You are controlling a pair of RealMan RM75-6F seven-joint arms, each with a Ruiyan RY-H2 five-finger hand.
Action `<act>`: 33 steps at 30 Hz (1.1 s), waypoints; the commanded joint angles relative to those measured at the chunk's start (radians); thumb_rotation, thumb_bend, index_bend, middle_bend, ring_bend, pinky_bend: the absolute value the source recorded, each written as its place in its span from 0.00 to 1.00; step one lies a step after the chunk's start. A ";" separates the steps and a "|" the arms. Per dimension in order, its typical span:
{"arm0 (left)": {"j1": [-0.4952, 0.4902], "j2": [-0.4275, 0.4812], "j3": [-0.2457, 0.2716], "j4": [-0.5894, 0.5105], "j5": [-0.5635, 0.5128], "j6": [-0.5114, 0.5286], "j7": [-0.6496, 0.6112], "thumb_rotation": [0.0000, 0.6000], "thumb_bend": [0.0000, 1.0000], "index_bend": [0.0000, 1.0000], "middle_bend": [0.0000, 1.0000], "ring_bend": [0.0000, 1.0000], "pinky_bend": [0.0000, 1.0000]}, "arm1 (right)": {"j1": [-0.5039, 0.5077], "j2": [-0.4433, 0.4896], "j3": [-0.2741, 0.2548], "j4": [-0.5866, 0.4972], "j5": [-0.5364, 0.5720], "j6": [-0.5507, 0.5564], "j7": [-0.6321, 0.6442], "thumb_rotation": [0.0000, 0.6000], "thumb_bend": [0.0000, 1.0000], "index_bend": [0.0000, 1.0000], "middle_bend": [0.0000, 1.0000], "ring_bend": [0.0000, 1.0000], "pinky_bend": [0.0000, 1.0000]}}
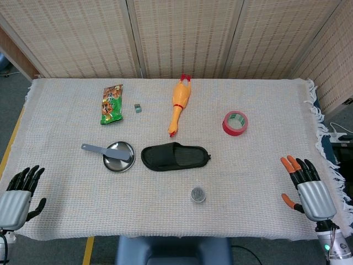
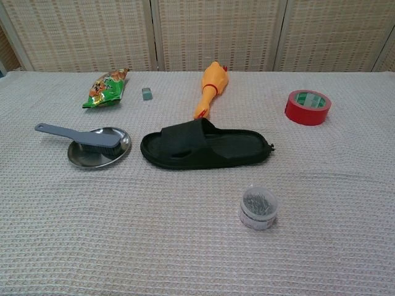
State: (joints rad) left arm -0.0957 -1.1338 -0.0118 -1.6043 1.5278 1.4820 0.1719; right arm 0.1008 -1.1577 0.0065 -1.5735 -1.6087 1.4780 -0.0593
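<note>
My left hand hovers at the table's near left corner, black fingers spread, holding nothing. My right hand, with orange fingertips, sits at the near right, fingers apart and empty. Neither hand shows in the chest view. A black slipper lies in the middle of the white cloth. Left of it a grey brush rests across a steel dish. A small clear tub of pins stands in front of the slipper.
A yellow rubber chicken lies behind the slipper. A red tape roll sits at the right. A green snack bag and a small grey block lie far left. Woven screens stand behind the table.
</note>
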 commanded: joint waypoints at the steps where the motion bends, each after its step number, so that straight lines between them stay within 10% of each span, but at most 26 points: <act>1: -0.007 -0.004 0.004 0.001 0.001 -0.016 0.005 1.00 0.39 0.00 0.00 0.00 0.12 | -0.003 0.006 -0.003 -0.005 0.003 -0.004 -0.003 1.00 0.16 0.00 0.00 0.00 0.00; 7: -0.088 -0.015 0.004 -0.001 0.043 -0.125 -0.018 1.00 0.39 0.00 0.00 0.03 0.23 | -0.014 0.011 0.005 -0.010 -0.002 0.029 -0.002 1.00 0.16 0.00 0.00 0.00 0.00; 18: -0.359 -0.154 -0.102 0.053 -0.027 -0.444 0.086 1.00 0.39 0.00 0.02 0.54 0.86 | -0.005 0.007 0.002 -0.006 0.032 -0.022 -0.037 1.00 0.16 0.00 0.00 0.00 0.00; 33: -0.578 -0.383 -0.141 0.313 -0.113 -0.639 0.216 1.00 0.39 0.07 0.13 0.66 0.97 | 0.006 0.015 0.004 -0.004 0.070 -0.071 -0.026 1.00 0.16 0.00 0.00 0.00 0.00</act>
State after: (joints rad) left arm -0.6458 -1.4902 -0.1496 -1.3291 1.4354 0.8726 0.3682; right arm 0.1073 -1.1429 0.0102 -1.5770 -1.5390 1.4075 -0.0857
